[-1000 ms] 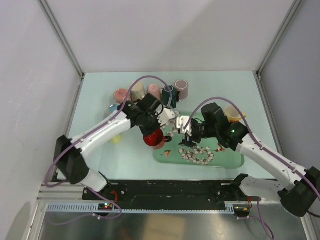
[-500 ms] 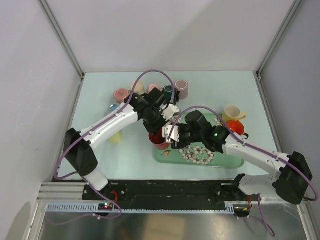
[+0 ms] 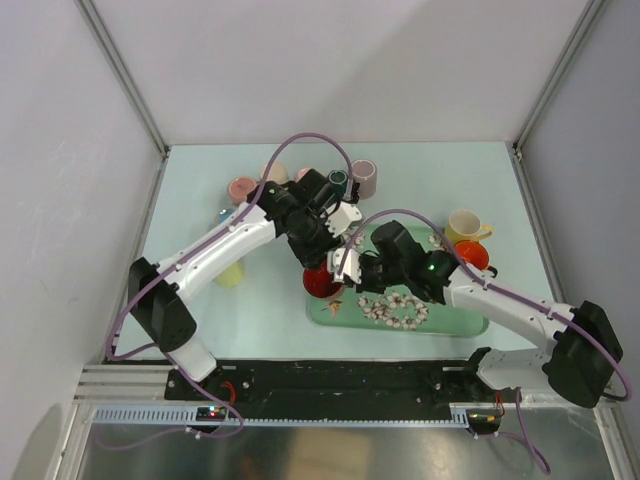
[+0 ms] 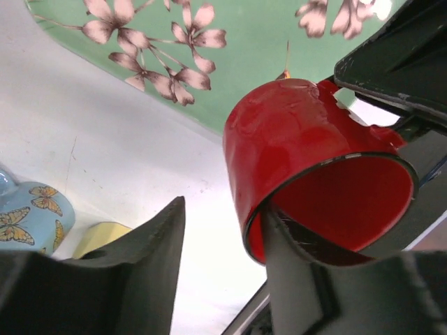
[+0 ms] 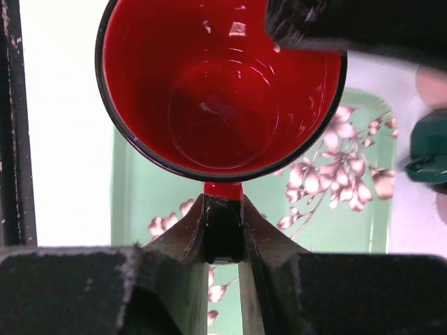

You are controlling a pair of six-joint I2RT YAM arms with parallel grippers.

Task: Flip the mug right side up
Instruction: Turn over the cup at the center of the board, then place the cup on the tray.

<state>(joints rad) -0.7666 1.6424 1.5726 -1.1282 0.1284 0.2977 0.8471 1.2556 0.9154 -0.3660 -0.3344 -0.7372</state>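
The red mug hangs at the left end of the green flowered tray, its mouth facing up toward the top camera. My right gripper is shut on the mug's handle; the red inside fills the right wrist view. My left gripper is open. One of its fingers reaches inside the mug's rim, and the other stands apart outside the wall. In the left wrist view the mug tilts over the tray's edge.
Several mugs stand at the back: pink, dark green and mauve. A yellow mug and an orange one sit to the right. A yellow cup and a blue butterfly cup lie left.
My right gripper has moved down and shut on the mug's handle. My left gripper has let go of the rim and opened. The mug's mouth has turned upward.
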